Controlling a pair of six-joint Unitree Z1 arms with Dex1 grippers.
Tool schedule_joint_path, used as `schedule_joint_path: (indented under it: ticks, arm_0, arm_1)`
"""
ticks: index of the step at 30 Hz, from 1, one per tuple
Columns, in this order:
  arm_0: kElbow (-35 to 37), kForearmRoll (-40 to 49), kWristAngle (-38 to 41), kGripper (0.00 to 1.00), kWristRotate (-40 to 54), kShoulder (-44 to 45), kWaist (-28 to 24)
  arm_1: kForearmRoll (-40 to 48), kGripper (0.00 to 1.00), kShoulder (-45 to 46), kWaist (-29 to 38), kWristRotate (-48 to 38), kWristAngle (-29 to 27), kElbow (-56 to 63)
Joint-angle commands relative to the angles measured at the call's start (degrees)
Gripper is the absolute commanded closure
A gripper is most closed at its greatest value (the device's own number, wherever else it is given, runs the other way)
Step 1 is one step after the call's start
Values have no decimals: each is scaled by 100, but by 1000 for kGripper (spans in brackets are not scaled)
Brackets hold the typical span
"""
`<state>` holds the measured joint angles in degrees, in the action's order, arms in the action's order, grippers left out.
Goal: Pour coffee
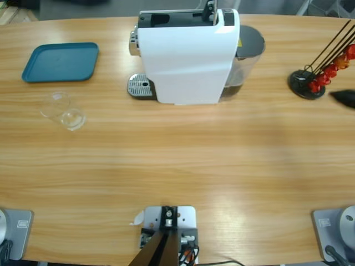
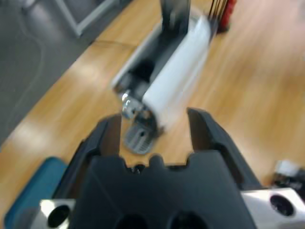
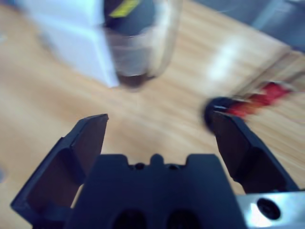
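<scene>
The coffee capsules are in view at the right. A white coffee machine (image 1: 188,55) stands at the back middle of the table, its grey drip tray (image 1: 140,86) sticking out to the left. A small clear tumbler (image 1: 62,110) rests on the wood at the left; it looks empty and seems to stand upright. My left gripper (image 2: 153,119) hovers open above the table, facing the machine (image 2: 176,71) and its drip tray (image 2: 138,138), holding nothing. My right gripper (image 3: 159,118) is wide open and bare, facing the machine's clear water tank (image 3: 143,43).
A teal tray (image 1: 60,62) lies at the back left, also seen as the teal tray (image 2: 28,191) in the left wrist view. A black stand with red capsules (image 1: 310,83) is at the right, with a black arm part (image 1: 344,98) beside it.
</scene>
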<state>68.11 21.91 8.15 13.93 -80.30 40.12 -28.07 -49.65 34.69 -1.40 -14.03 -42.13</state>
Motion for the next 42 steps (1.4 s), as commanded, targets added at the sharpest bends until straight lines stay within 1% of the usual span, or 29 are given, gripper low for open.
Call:
schedule_joint_path:
  ticks: [1, 2, 3, 4, 6, 9, 14, 18, 19, 21, 22, 29, 42]
  arm_0:
    - [-1193, 86, -560, 1, 435, 640, 171]
    - [-1232, 86, -565, 1, 428, 710, 171]
    - [-1239, 86, -569, 0, 426, 777, 171]
    - [-1246, 93, -572, 2, 426, 840, 171]
    - [-1256, 119, -623, 0, 426, 914, 175]
    - [-1291, 130, -692, 0, 426, 951, 171]
    - [-1189, 121, -692, 2, 426, 844, 173]
    - [-1184, 126, -692, 2, 417, 840, 175]
    - [-1198, 126, -692, 2, 412, 844, 175]
    - [-1212, 128, -692, 1, 401, 848, 175]
    - [-1212, 130, -692, 0, 400, 849, 180]
    - [-1131, 86, -687, 1, 382, 798, 189]
    - [-1124, 68, -683, 0, 373, 726, 189]
  arm_1:
    - [785, 115, -1500, -1036, -544, -1032, 231]
    - [1009, 136, -1693, -1219, -614, -1023, 231]
    - [1186, 212, -1839, -1325, -624, -1023, 224]
    - [1436, 246, -2008, -1435, -645, -1023, 252]
    - [1881, 301, -2263, -1550, -756, -1053, 458]
    - [2262, 359, -2247, -1557, -964, -1222, 875]
    - [2988, 368, -2184, -1685, -1037, -1095, 1383]
    - [3229, 377, -2010, -1685, -1032, -1044, 1420]
    - [3292, 387, -1985, -1685, -1029, -1016, 1437]
    - [3487, 441, -1978, -1720, -990, -946, 1514]
    - [3559, 446, -1985, -1755, -976, -923, 1546]
    - [3640, 443, -2071, -2082, -878, -775, 1576]
    - [3999, 446, -2363, -2161, -844, -559, 1576]
